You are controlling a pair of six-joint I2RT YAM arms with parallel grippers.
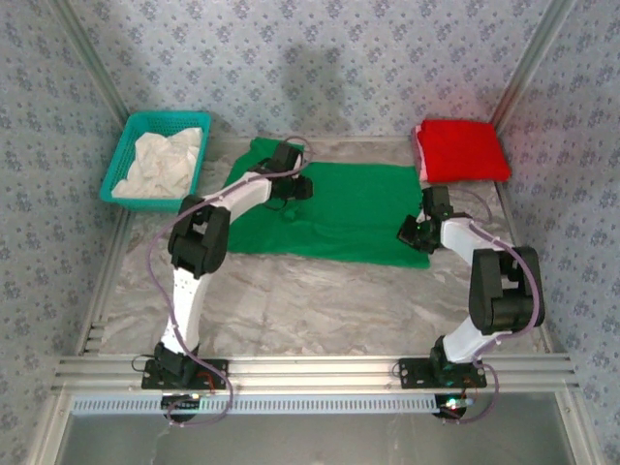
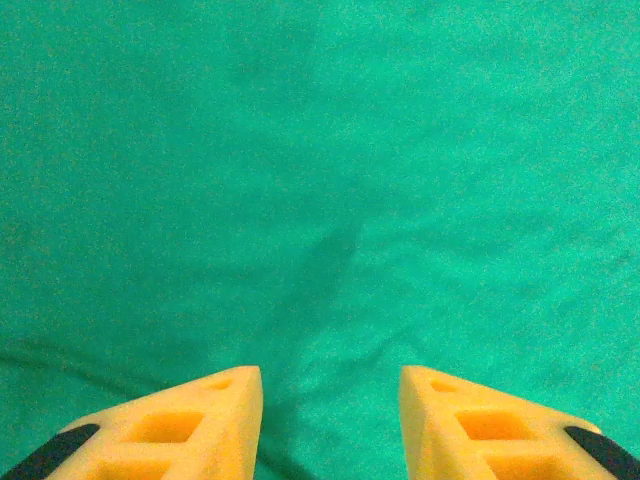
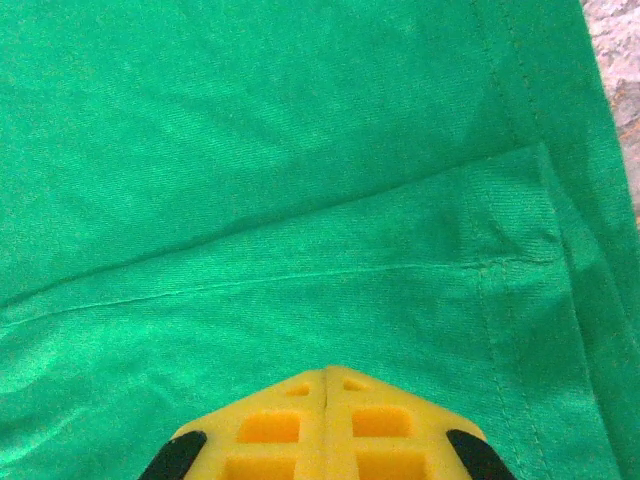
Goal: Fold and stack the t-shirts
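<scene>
Teal basket [image 1: 124, 160] at far left, left gripper [image 2: 330, 390] with fingers [image 2: 200, 422] apart over green t-shirt [image 1: 358, 208] spread flat mid-table, bare table [image 1: 310, 300] along its near edge, right gripper [image 3: 328, 378] pressed together at its right edge, folded red t-shirt [image 1: 463, 148] in back-right corner.

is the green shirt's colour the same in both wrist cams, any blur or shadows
Left wrist view: green t-shirt reads teal and soft, faint shadow ahead of the left gripper. Right wrist view: truer green, stitching sharp. Top external view: red t-shirt tints the wall reddish.
</scene>
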